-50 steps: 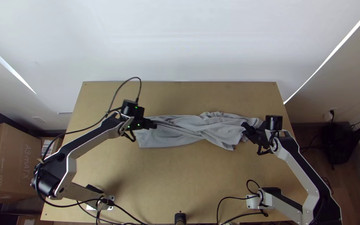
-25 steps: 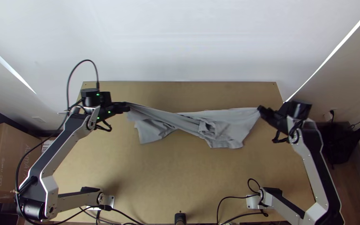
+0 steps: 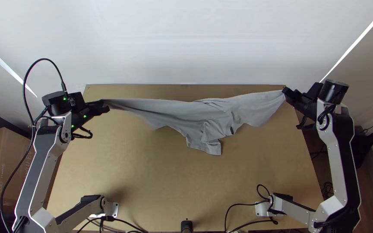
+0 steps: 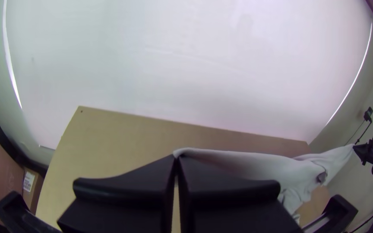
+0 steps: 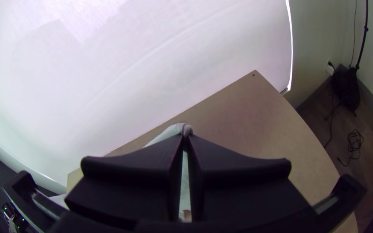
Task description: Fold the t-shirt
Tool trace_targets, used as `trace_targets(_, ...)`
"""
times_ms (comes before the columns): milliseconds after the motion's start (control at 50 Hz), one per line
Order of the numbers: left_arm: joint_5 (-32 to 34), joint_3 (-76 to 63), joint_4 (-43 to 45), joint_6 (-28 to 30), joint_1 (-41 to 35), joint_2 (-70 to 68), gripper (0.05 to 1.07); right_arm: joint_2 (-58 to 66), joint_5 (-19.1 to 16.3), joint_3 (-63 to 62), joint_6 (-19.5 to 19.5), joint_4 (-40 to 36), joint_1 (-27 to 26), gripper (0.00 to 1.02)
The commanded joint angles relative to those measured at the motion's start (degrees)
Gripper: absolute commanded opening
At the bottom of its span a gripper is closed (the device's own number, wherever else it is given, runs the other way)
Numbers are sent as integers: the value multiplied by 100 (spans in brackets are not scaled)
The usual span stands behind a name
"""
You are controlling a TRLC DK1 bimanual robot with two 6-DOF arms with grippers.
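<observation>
In the top view the grey t-shirt [image 3: 212, 114] hangs stretched between both grippers over the table's far half, its middle bunched and drooping. My left gripper [image 3: 104, 105], at the far left, is shut on one end; my right gripper [image 3: 285, 91], at the far right, is shut on the other. In the left wrist view the left gripper [image 4: 176, 159] pinches a cloth tip, and the t-shirt [image 4: 255, 165] runs off toward the other arm. The right wrist view has the right gripper [image 5: 186, 134] closed on a small bit of the t-shirt [image 5: 169, 132].
The wooden table [image 3: 152, 181] lies beneath, with a white wall [image 3: 186, 43] along its far edge. Cardboard boxes [image 3: 5, 159] stand on the floor beyond the left side. Cables [image 3: 234, 211] lie near the arms' bases.
Both grippers have moved apart and toward the table's far edge, the left one leftward, the right one rightward. The t-shirt went from lying bunched on the table to pulled out between them.
</observation>
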Motion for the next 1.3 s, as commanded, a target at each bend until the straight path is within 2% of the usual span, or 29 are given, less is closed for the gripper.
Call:
trace_targets(0,291,-217,-402,280,-19,-447,8,2,103,24,-82,-42,-54,2)
trace_targets(180,853,-937,-1756,808,-802,-1194,8,-77,103,-274,-108,-77,-54,2)
trace_targets(280,915,-1148,-2266,957,-1355,-1432,8,-77,103,-415,-126,-77,-63,2)
trace_targets(560,1038,-1386,-3329,1256,-2955,-1528,8,-16,112,-758,-134,-77,-19,2)
trace_targets(660,1047,-1518,-3470,1441,-3069,-1493,8,28,121,-802,-126,-69,-1,2)
trace_targets(680,1047,-1535,-3479,1449,-3087,-1467,10,37,121,-811,-126,-69,-1,2)
trace_targets(720,1047,-1535,-3531,1449,-3060,-1318,24,54,121,-819,-117,-69,-1,2)
trace_targets(760,1029,-1465,-3725,1493,-3034,-1036,49,63,129,-846,-117,-69,-1,2)
trace_targets(800,994,-1324,-4059,1757,-3017,-720,80,63,138,-881,-117,-69,-1,2)
trace_targets(820,967,-1271,-4234,1862,-2973,-606,93,63,138,-898,-117,-69,-1,2)
trace_targets(840,924,-1263,-4296,1942,-2920,-570,100,63,138,-916,-117,-69,-1,2)
trace_targets(860,924,-1263,-4305,2065,-2850,-570,102,63,147,-942,-117,-60,-1,2)
trace_targets(1040,932,-911,-4234,2768,-2234,-430,102,19,156,-1083,-117,-60,8,2)
trace_targets(1120,950,-621,-3944,2785,-1892,-17,102,2,165,-1136,-108,-60,8,2)
trace_targets(1180,950,-436,-3329,2530,-1742,335,102,-7,165,-1171,-108,-60,25,2)
trace_targets(1280,941,-59,-2828,2196,-1698,932,101,-25,173,-1215,-90,-60,52,2)
